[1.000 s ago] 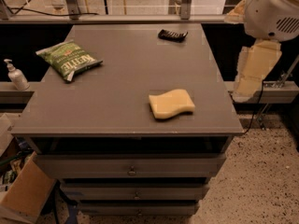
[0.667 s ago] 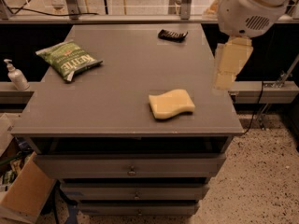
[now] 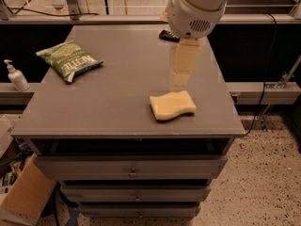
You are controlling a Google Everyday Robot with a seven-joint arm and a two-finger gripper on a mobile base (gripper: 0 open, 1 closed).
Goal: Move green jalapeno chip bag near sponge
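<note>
The green jalapeno chip bag lies flat near the left edge of the grey table top, white lettering facing up. The pale yellow sponge lies toward the front right of the table. My gripper hangs from the white arm above the table, just behind and above the sponge, far to the right of the bag. It holds nothing that I can see.
A small black object lies at the table's back, partly behind the arm. A white pump bottle stands on a ledge left of the table. Drawers are below the top; a cardboard box sits on the floor at lower left.
The arm has swung left from beyond the table's right edge to over the table, and the gripper now hangs just behind the sponge. Bag and sponge have not moved.
</note>
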